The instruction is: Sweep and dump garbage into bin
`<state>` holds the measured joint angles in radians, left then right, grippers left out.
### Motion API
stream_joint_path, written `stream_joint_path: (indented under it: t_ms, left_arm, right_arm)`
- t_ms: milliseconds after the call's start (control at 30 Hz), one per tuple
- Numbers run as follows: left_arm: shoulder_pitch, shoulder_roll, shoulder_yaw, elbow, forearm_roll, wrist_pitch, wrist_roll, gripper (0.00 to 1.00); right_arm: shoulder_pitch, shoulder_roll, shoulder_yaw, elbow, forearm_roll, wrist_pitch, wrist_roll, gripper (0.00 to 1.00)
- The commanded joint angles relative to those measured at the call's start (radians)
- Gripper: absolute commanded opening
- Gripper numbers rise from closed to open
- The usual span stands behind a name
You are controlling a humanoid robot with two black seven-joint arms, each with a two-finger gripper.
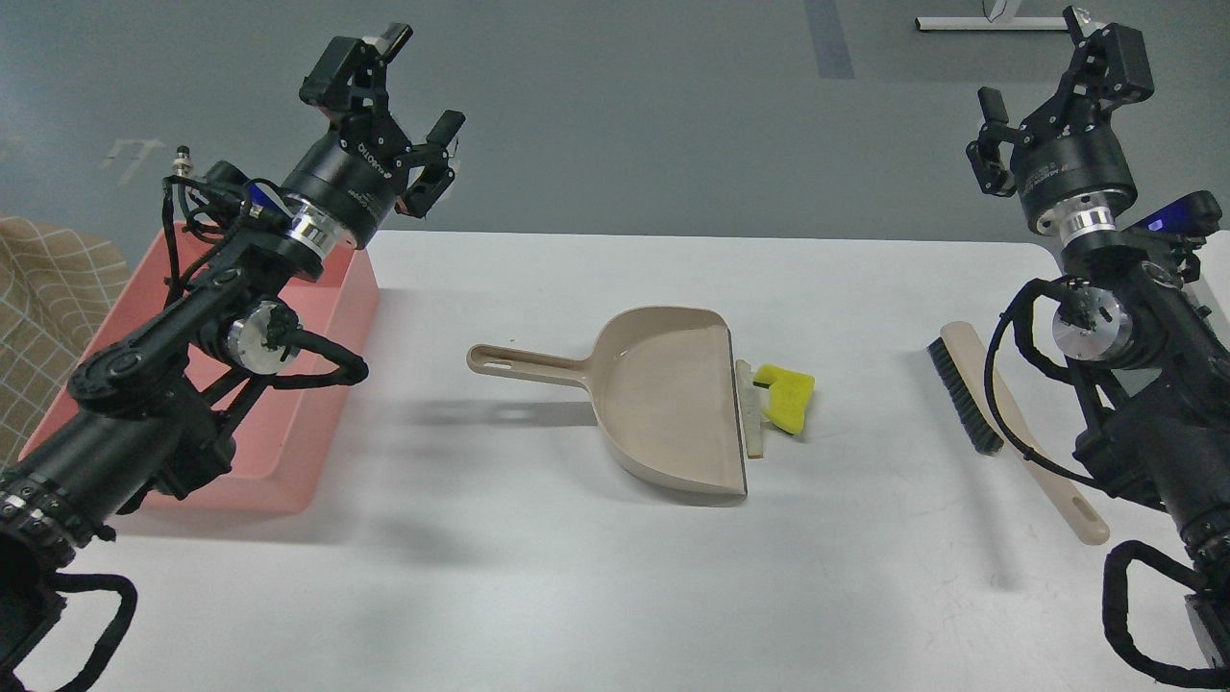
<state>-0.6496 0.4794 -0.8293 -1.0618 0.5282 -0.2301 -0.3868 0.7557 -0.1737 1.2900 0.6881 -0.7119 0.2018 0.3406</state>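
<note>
Left gripper (408, 91): raised above the far left edge of the surface (538, 577), fingers spread apart, nothing between them. Its arm crosses over the pink bin (327, 384), hiding much of it.

Right gripper (1057, 91): raised at far right, beyond the surface's far edge, fingers apart, holding nothing.

Bin: shallow pink rectangular tub at the left side of the surface, well apart from the other items. A tan checked cloth (48, 308) shows at the left edge of view, beside it.

Dustpan (663, 404): beige, lying flat at centre, handle pointing left toward the bin, open mouth facing right.

Garbage: whitish bread-slice wedge (749, 408) with tan edge lies along the dustpan's lip, touching or just beside it; cannot tell which. Yellow foam chunk (786, 399), notched, sits right against the wedge on its right side. Both are outside the pan, on the surface.

Brush (1019, 432): beige handle, black bristles, lies on the right part of the surface, running near-to-far, bristles facing left, partly under the right arm's cable. Well apart from the garbage.
</note>
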Motion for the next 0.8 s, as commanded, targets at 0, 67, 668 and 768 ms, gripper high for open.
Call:
stream_joint_path:
  t_ms: [0, 67, 668, 768]
  left_arm:
    - [0.057, 0.12, 0.033, -0.162, 0.065, 0.06, 0.002, 0.98]
    - [0.085, 0.158, 0.033, -0.218, 0.087, 0.077, 0.002, 0.98]
    - [0.533, 0.423, 0.03, -0.698, 0.561, 0.33, 0.0, 0.98]
    - [0.599, 0.361, 0.032, -0.698, 0.616, 0.331, 0.0, 0.98]
  right_arm:
    - [-0.009, -0.01, 0.0, 0.01, 0.0, -0.002, -0.002, 1.0]
    - [-0.01, -0.012, 0.0, 0.011, 0.0, -0.004, -0.002, 1.0]
    - [-0.024, -0.007, -0.001, 0.013, -0.001, -0.004, 0.0, 1.0]
    - [-0.026, -0.009, -0.001, 0.013, -0.001, -0.004, 0.0, 1.0]
